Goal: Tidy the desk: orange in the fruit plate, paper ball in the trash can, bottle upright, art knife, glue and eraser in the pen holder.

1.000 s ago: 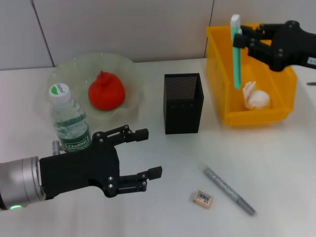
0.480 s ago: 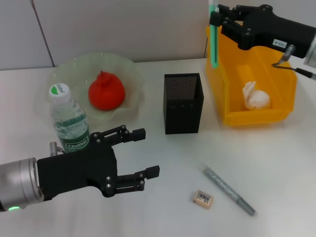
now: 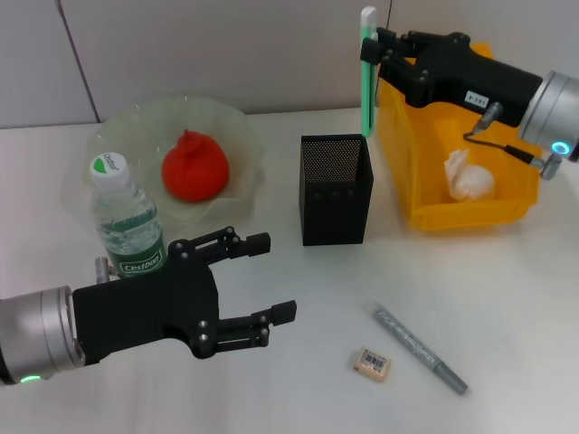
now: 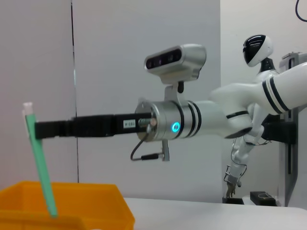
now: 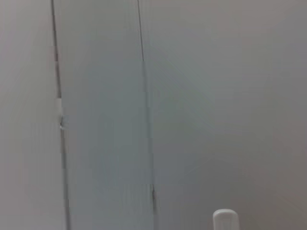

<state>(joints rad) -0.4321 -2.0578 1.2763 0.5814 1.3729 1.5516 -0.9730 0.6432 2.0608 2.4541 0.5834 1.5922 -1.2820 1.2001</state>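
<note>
Head view: right gripper is clamped on a green glue stick with a white cap, held upright above the far right corner of the pen holder, lower tip near the holder's rim and beside the trash can. The paper ball lies inside the trash can. The orange sits in the fruit plate; the bottle stands upright just in front of the plate. Left gripper hovers well above the desk beside the bottle, fingers spread apart, holding nothing. The eraser and a grey pen-like art knife lie on the desk near the front, close together but apart. Left wrist view: shows the right arm side-on, the glue stick tilted slightly, its lower end in front of the trash can. Right wrist view: only a grey wall and the stick's white cap at the frame edge.
</note>
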